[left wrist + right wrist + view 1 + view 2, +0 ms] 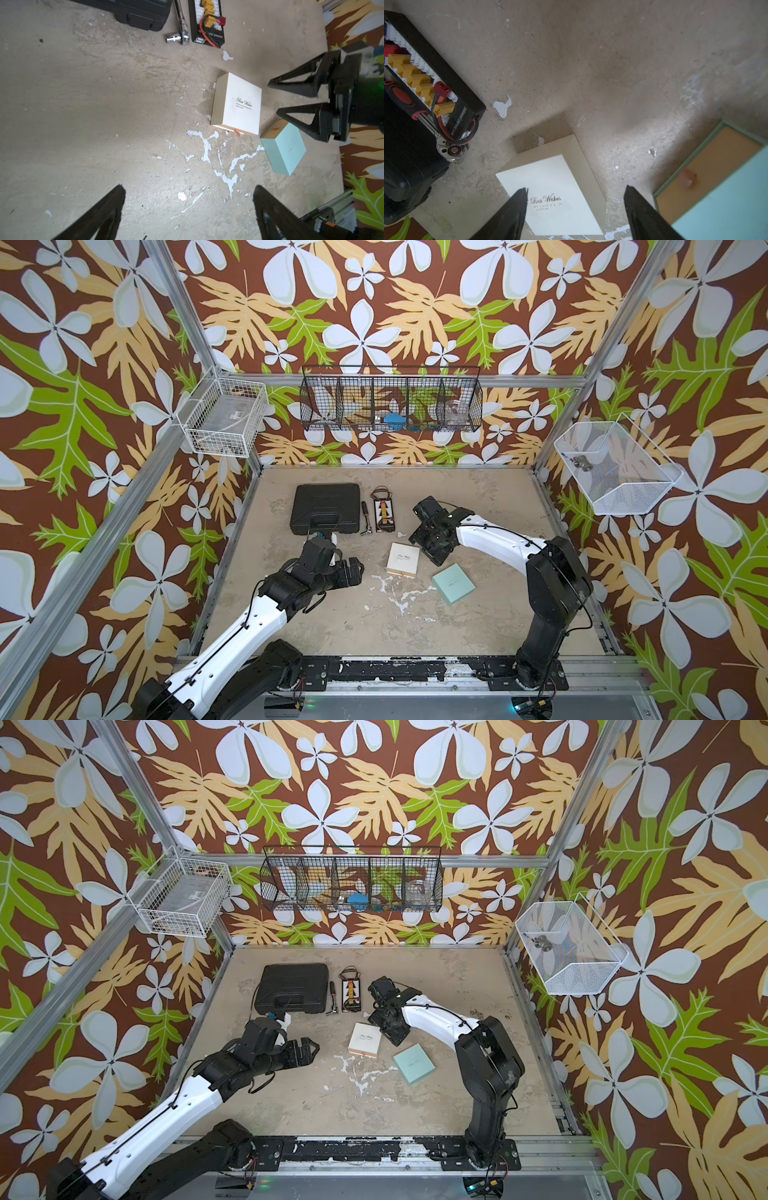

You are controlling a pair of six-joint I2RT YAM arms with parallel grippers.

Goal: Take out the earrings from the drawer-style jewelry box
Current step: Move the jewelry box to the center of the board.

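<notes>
Two small drawer-style boxes lie mid-table, both with their drawers shut. One is white (403,559) (365,1039) (236,104) (546,176), printed "Best Wishes", with an orange pull tab (236,132). The other is teal (453,583) (413,1063) (282,151) (726,197), with a tan drawer front and a pink tab (687,180). The earrings are hidden. My right gripper (434,549) (395,1033) (274,98) (576,190) hovers open over the white box's far edge, holding nothing. My left gripper (355,570) (309,1050) (189,187) stands open over bare table to the left of the boxes.
At the back of the table lie a black tool case (324,508), a ratchet wrench (365,518) and a black board with yellow connectors (384,514). White paint flecks (395,597) mark the table in front of the boxes. Wire baskets (390,400) hang on the walls.
</notes>
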